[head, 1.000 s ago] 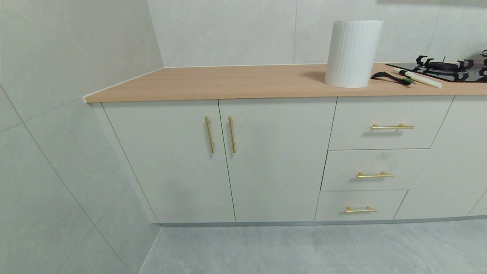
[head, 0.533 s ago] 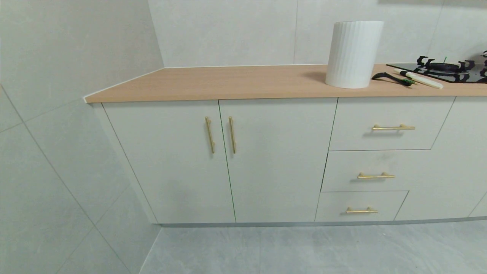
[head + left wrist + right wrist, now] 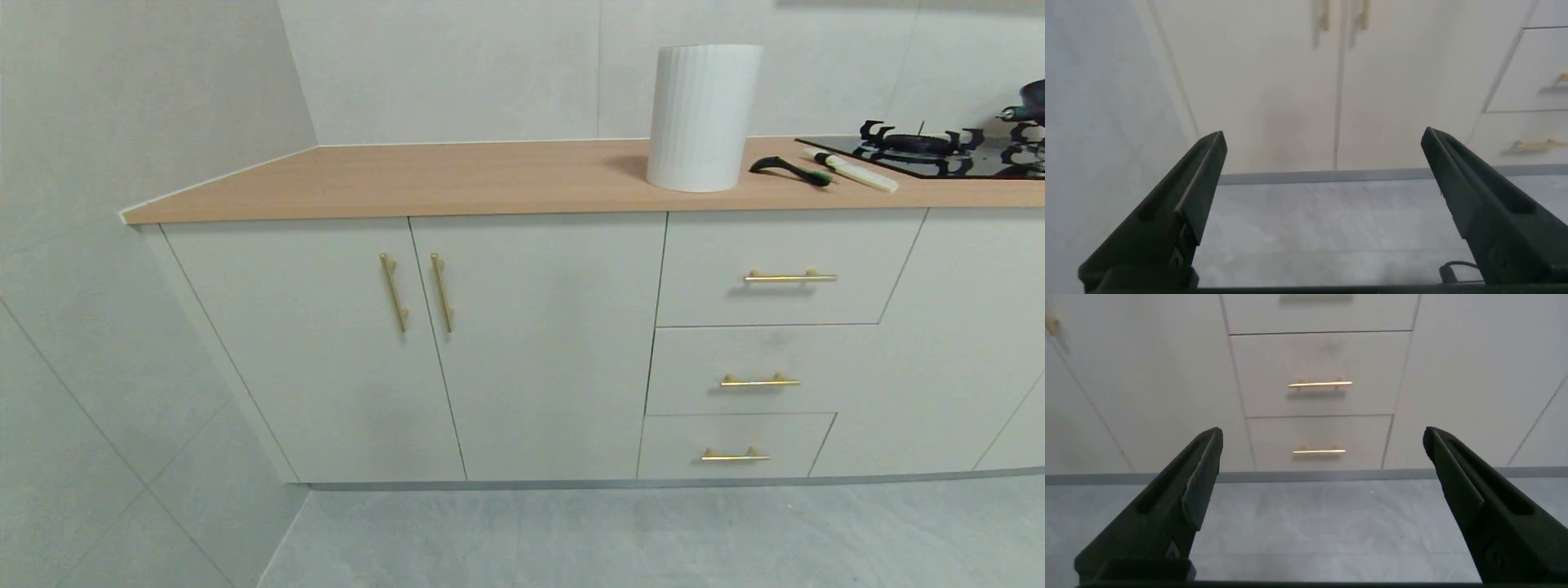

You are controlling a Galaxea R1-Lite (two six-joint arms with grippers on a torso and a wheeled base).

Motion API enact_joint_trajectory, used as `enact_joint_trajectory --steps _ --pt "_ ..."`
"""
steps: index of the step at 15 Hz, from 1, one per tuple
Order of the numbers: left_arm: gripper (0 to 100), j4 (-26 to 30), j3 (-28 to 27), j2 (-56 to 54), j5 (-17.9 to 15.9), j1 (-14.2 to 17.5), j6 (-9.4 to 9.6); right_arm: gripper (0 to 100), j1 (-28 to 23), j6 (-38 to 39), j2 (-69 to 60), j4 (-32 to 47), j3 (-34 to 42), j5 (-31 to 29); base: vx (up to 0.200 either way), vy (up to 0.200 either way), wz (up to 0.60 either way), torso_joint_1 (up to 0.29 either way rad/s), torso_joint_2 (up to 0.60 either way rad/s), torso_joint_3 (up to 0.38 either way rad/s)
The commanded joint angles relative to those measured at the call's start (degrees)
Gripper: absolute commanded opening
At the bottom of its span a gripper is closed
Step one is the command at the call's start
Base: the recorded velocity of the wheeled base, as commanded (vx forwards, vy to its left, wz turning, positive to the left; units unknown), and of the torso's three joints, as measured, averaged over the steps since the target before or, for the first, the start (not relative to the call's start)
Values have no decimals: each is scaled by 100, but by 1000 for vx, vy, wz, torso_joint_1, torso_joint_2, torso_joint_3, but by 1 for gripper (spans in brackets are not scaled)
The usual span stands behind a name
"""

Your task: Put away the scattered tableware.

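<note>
The scattered tableware, a dark-handled utensil and a pale-handled utensil, lies on the desk beside a white ribbed holder, high above and well apart from both end effectors. The left end effector and right end effector hang low, spread wide and empty, facing the cupboard doors and drawers, probably kept ready for a reach not yet begun.

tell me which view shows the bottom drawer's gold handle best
The right wrist view: the bottom drawer handle faces the camera squarely, whole and near. The head view shows it whole, but farther off, low down. The left wrist view catches part of it at the picture's edge.
</note>
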Motion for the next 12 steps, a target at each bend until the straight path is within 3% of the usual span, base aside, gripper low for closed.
enact_joint_trajectory --steps 1,4,12 --pt "100 -3 1 7 5 1 -7 100 0 4 11 -1 1 0 0 -200 0 7 2 7" --pt "100 -3 1 7 5 1 -7 100 0 4 11 -1 1 0 0 -200 0 2 1 9" --pt "100 -3 1 7 5 1 -7 100 0 4 11 -1 1 0 0 0 0 0 0 0"
